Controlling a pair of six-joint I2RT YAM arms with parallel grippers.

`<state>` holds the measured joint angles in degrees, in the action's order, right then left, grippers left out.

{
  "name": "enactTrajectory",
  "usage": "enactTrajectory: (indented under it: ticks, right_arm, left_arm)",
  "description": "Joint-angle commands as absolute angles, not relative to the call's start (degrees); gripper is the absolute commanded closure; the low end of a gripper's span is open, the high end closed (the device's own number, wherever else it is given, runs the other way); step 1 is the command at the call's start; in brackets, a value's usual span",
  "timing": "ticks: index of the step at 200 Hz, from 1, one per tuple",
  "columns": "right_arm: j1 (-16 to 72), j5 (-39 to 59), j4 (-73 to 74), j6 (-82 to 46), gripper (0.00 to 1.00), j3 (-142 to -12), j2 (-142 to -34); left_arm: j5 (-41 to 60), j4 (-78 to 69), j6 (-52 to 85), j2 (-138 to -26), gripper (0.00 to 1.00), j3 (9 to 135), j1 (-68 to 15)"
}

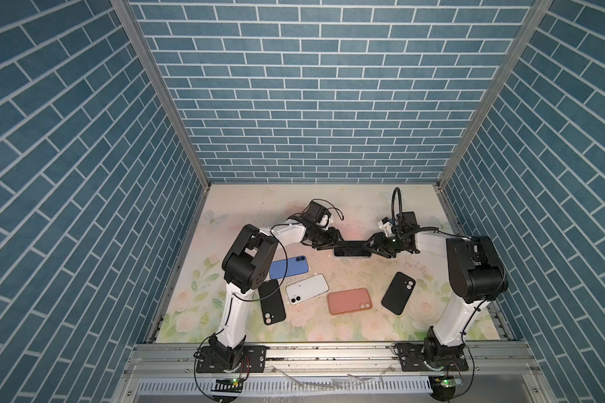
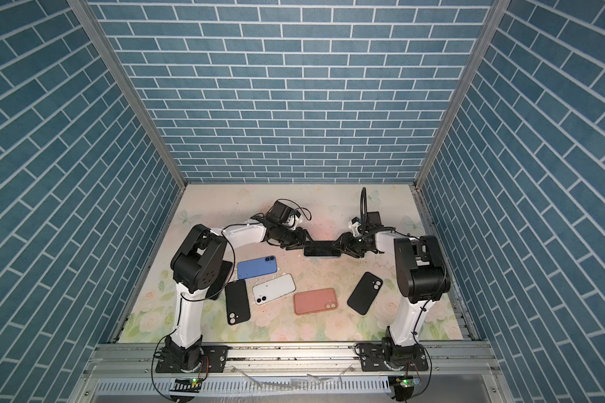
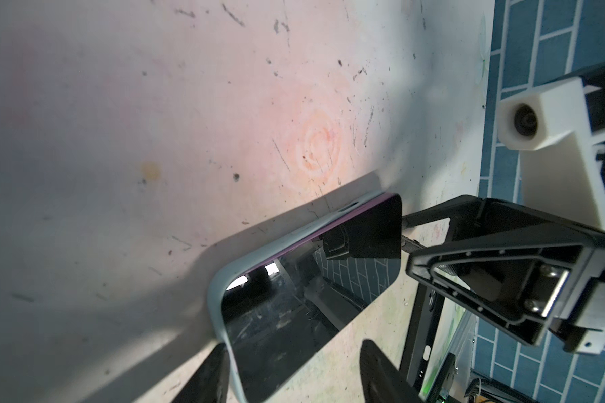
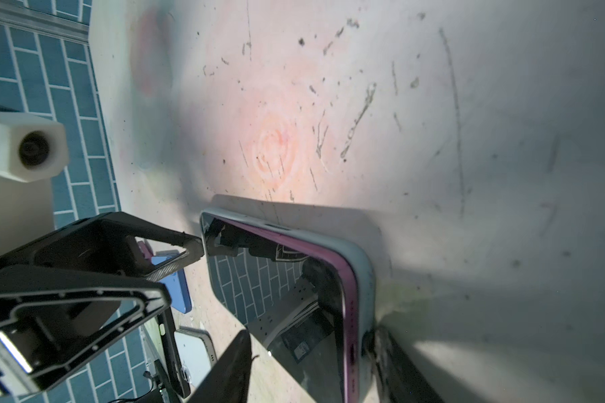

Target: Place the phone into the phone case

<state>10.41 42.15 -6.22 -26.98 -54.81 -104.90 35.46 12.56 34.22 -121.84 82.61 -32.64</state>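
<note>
Nearest the rail on the floral-print worktop (image 1: 329, 331) lies a black rubbery phone case (image 1: 272, 303). A salmon-pink phone case (image 1: 349, 301) and a second black phone case (image 1: 398, 293) sit off to its right. Just behind them are a white phone (image 1: 307, 289) and a blue phone (image 1: 289, 268), both back up.

Further out, here's the action: the purple-edged phone with a black glass screen (image 1: 352, 250) lies face up inside the pale grey phone case (image 3: 220, 289), flat on the worktop between the arms. Its purple rim shows above the case's lip along one long side.

The left gripper (image 1: 333, 245) is at one short end, jaws spread astride it. One finger (image 3: 213, 373) is against the case's side, the other (image 3: 381, 370) clear of the phone.

The right gripper (image 1: 369, 247) is at the opposite end. One finger (image 4: 395, 366) touches the case, the other (image 4: 231, 370) is close by the screen's edge. I can't tell whether these jaws are pinching.
</note>
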Motion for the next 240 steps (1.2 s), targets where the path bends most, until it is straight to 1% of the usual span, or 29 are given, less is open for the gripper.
enactTrajectory:
  ticks: [1, 30, 59, 79, 91, 101, 112, 144, 172, 240]
  right_arm:
    - [12.02, 52.6, -0.61, -28.87, 0.44, -53.52, -105.15]
    - [12.02, 53.83, 0.56, -29.18, 0.45, -52.95, -103.21]
    - [12.06, 51.94, -0.14, -29.27, 0.48, -53.08, -103.0]
    - [12.04, 50.12, -0.82, -29.18, 0.51, -53.16, -103.69]
    - [12.04, 48.38, -2.01, -28.76, 0.57, -53.39, -104.15]
    - [12.06, 47.4, -3.15, -28.06, 0.59, -53.65, -104.41]
    - [12.13, 45.79, -4.69, -27.2, 0.6, -53.93, -104.41]
    - [12.3, 41.19, -7.56, -25.43, 0.61, -54.31, -103.55]
    - [12.3, 39.95, -7.9, -25.06, 0.61, -54.23, -102.94]
    - [12.58, 39.03, -7.82, -23.92, 0.61, -53.71, -102.26]
  left_arm:
    - [37.26, 11.06, 34.82, -123.43, 0.39, 81.18, -33.44]
    - [37.32, 10.81, 34.96, -123.22, 0.4, 80.85, -33.4]
    - [37.35, 10.55, 35.14, -123.36, 0.4, 80.55, -33.41]
    - [37.52, 10.07, 35.5, -123.7, 0.41, 80.42, -33.44]
    - [37.46, 10.02, 35.71, -123.79, 0.42, 80.42, -33.4]
    - [36.92, 10.97, 35.6, -123.97, 0.43, 80.91, -33.44]
    - [34.83, 13.96, 34.62, -124.27, 0.43, 82.03, -33.4]
    - [24.93, 26.37, 30.09, -126.31, 0.49, 87.61, -33.47]
    - [15.2, 36.22, 24.39, -128.4, 0.51, 92.83, -34.25]
    - [5.19, 43.32, 20.65, -132.77, 0.51, 98.15, -35.6]
